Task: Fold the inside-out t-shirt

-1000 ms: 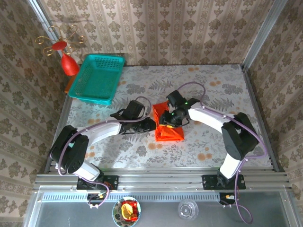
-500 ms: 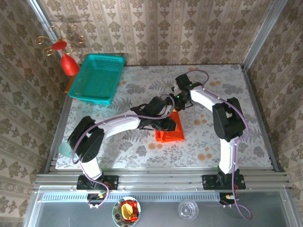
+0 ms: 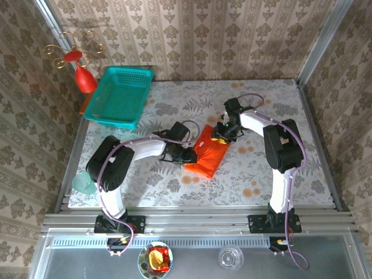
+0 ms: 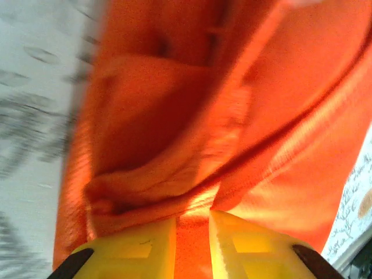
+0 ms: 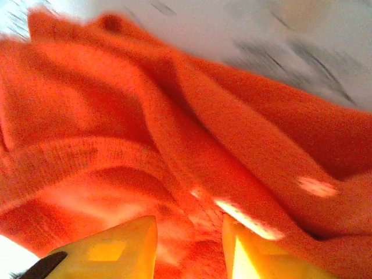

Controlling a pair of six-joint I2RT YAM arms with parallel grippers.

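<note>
The inside-out t-shirt (image 3: 208, 157) is a bright orange-red bundle lying slantwise in the middle of the flowered table (image 3: 273, 168). My left gripper (image 3: 189, 156) is at its lower left end, and my right gripper (image 3: 223, 136) is at its upper right corner. In the left wrist view, the yellow fingers (image 4: 145, 247) of the left gripper (image 4: 193, 220) stand part open over the t-shirt (image 4: 174, 116) cloth. In the right wrist view, the right gripper (image 5: 189, 226) stands wider, with folds of t-shirt (image 5: 116, 116) bunched between its fingers (image 5: 116, 247).
A teal basket (image 3: 119, 96) stands at the back left, with a red ornament with gold curls (image 3: 84, 78) beside it on the wall. A pale teal object (image 3: 84, 183) sits at the table's left edge. A plate (image 3: 155, 260) and a glass (image 3: 231, 257) lie below the front rail.
The t-shirt bundle has turned from a squarish pile to a slanted strip between the grippers. The left gripper drew back to the left; the right gripper shifted slightly right and down.
</note>
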